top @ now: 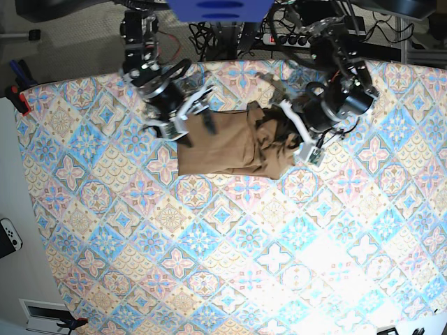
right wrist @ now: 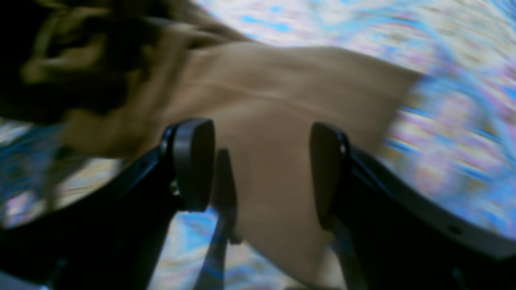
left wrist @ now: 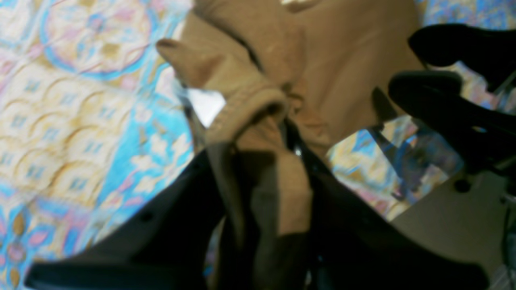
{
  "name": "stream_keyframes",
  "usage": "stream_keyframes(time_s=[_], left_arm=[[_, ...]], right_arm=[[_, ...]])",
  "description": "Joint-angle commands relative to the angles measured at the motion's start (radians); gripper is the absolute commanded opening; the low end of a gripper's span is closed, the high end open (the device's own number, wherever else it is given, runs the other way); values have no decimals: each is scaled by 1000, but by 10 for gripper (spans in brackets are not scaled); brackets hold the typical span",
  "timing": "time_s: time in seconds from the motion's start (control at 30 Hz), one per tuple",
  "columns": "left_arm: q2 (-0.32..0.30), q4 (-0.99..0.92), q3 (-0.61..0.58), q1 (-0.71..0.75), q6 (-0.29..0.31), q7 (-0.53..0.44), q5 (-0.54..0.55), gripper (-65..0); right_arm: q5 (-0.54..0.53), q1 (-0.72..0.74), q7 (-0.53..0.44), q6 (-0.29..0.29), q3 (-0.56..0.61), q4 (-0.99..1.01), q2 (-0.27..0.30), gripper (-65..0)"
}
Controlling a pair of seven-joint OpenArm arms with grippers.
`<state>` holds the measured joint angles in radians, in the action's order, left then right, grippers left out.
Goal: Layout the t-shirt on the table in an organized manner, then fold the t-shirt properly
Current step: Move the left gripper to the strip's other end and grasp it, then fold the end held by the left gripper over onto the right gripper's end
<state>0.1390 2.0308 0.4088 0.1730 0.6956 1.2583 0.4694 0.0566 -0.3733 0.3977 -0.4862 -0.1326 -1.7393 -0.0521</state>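
Observation:
The tan t-shirt (top: 230, 143) lies crumpled on the patterned table (top: 209, 265) near the back middle, flatter on its left and bunched on its right. My left gripper (top: 295, 132) is shut on the bunched collar part (left wrist: 258, 153). A small white tag (left wrist: 205, 105) shows beside the ribbed collar. My right gripper (top: 198, 115) is open just above the shirt's flat left part. In the right wrist view its fingers (right wrist: 193, 161) stand wide apart over smooth tan cloth (right wrist: 274, 121), holding nothing. That view is blurred.
Cables and a power strip (top: 279, 35) lie behind the table's back edge. A white controller (top: 8, 234) and a red-handled tool (top: 17, 94) lie off the table's left edge. The other gripper's black fingers (left wrist: 427, 90) show at the right of the left wrist view.

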Motion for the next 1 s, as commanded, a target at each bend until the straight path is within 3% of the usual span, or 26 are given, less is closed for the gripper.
stream_keyframes(time_s=[0.0,0.3,0.53,0.7,0.97], left_arm=[[11,21,-23,-25,3,-30,28,-650],[18,18,-294,-83,3,-33,28,-650],[9,-65,-434,-91,3,-191,25,-650],[-11,-247,-515,-148,3,-214,30,-650],[-11,-310,-531,-175,3,-216,18,-650]], right_arm=[[-18,4,-29,-7,-14,-20,-2,-291],[-18,1,-30,-7,-129,-24,-7,-291],[-16,-31,-30,-7,-129,-21,-5,-291],[-16,-34,-30,-7,-129,-18,-5,-291],[-16,-54,-30,-7,-149,-18,-4,-291]])
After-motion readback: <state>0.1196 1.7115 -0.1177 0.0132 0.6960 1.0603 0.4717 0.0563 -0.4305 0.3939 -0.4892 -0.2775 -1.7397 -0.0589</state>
